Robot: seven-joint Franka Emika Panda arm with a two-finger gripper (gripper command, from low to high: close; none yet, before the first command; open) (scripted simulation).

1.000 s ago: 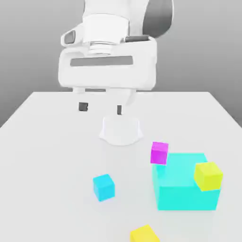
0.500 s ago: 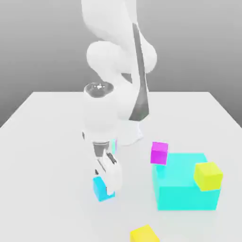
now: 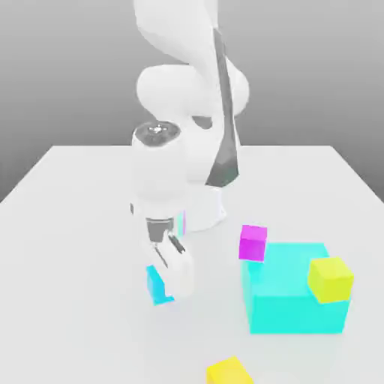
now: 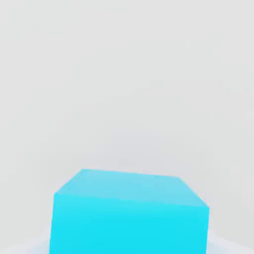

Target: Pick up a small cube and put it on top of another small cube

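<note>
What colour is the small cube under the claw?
Cyan; the small cube shows best in the hand view.

- White table
- Just above it: small cyan cube, held by the gripper; on it: large cyan block, yellow cube at front edge, robot base

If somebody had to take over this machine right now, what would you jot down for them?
Gripper: holding the small cyan cube just above the white table.
Other cubes: magenta cube on the big cyan block, yellow cube on that block, another yellow cube at the near edge.
Done: reached the cube.
Left: lift it higher and stack it on another small cube.
</note>
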